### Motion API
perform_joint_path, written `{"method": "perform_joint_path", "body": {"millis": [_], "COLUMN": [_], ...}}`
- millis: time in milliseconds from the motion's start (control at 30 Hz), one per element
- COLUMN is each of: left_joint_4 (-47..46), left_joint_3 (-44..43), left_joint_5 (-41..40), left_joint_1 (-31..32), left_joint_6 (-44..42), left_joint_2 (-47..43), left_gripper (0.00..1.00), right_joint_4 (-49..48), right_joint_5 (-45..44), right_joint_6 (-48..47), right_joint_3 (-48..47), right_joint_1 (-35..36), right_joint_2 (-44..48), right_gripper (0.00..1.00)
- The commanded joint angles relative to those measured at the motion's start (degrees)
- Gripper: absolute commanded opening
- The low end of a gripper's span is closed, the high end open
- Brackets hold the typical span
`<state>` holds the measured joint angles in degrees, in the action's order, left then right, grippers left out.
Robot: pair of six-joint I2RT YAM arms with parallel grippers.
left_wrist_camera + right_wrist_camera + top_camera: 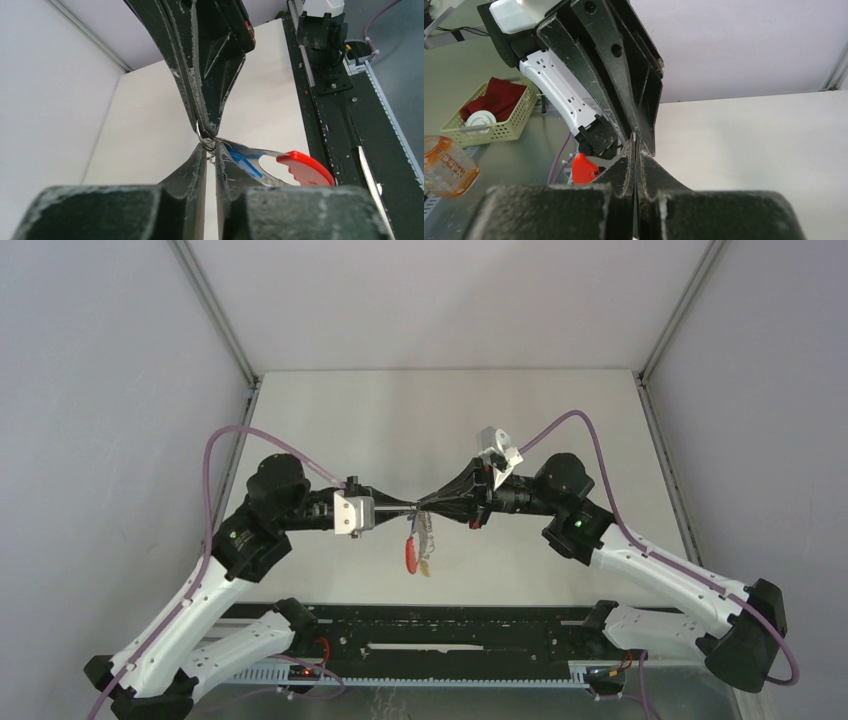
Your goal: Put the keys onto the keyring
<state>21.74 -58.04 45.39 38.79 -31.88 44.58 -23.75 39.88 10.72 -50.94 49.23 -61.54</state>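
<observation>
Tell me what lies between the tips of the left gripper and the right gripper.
Only a small wire clip of the keyring; the left gripper and right gripper nearly meet there. The left wrist view shows it.

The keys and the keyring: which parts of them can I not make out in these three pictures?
- Yellow-orange key: top view, a pale speck under the keyring, too small; out of sight in both wrist views.
- Blue key: left wrist view, tag partly covered by the left gripper; blade unseen.
- Right wrist view: the right gripper hides all of the keyring but a red corner.
- Whether either key is clipped on: cannot tell.
</observation>
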Motion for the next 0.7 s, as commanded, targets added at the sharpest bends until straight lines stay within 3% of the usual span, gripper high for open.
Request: {"method": "perform_joint_path", "body": {"millis": [0, 167, 667], "left_joint_4": [-1.8, -0.6, -6.3], "left_joint_3": [1.7, 1.8, -0.6], "left_joint_5": [3.2, 2.2, -0.3], "left_joint_1": [0.2, 0.1, 0.1], "left_joint_6": [1.5, 0.7, 8.5], "left_joint_2": [-0.2, -1.0, -1.4], "left_gripper": [0.07, 0.00, 0.01], "right_joint_4": [-5.0, -1.9, 8.9], "right_joint_5": [-1.6, -2.2, -7.4], "right_joint_6": [0.7, -1.3, -9.8], "right_joint_3": [0.1, 0.1, 0.1], "right_joint_1": [0.5, 0.6, 3.0], "right_joint_2": [1.9, 2.7, 4.2], "right_gripper": [0.00, 0.00, 0.00]}}
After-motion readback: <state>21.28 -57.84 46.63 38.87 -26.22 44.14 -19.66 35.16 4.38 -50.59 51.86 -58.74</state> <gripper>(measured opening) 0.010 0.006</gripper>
